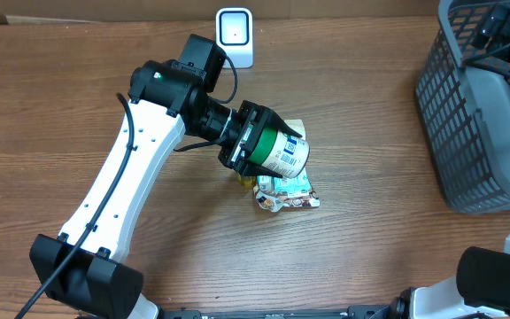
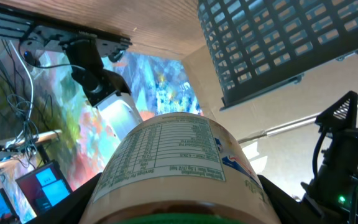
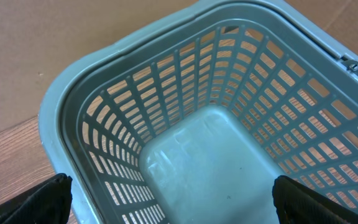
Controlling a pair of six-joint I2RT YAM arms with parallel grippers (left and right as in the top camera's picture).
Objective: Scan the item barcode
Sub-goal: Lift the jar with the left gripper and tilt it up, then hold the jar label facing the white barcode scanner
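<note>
The item is a jar (image 1: pixel 286 152) with a green lid and a white printed label. It lies on its side in the air at the table's middle, and my left gripper (image 1: pixel 262 147) is shut on it at the lid end. In the left wrist view the jar (image 2: pixel 179 158) fills the lower middle with its nutrition label facing the camera, a black finger (image 2: pixel 73 202) on each side. The barcode shows in the overhead view. The white scanner (image 1: pixel 234 35) stands at the table's back edge, up and to the left of the jar. My right gripper (image 3: pixel 174 202) hangs open over the grey basket.
A grey mesh basket (image 1: pixel 467 115) stands at the right edge of the table; its inside (image 3: pixel 210 155) holds nothing. Crumpled foil packets (image 1: pixel 287 191) lie on the table just below the jar. A black cable runs along the left arm.
</note>
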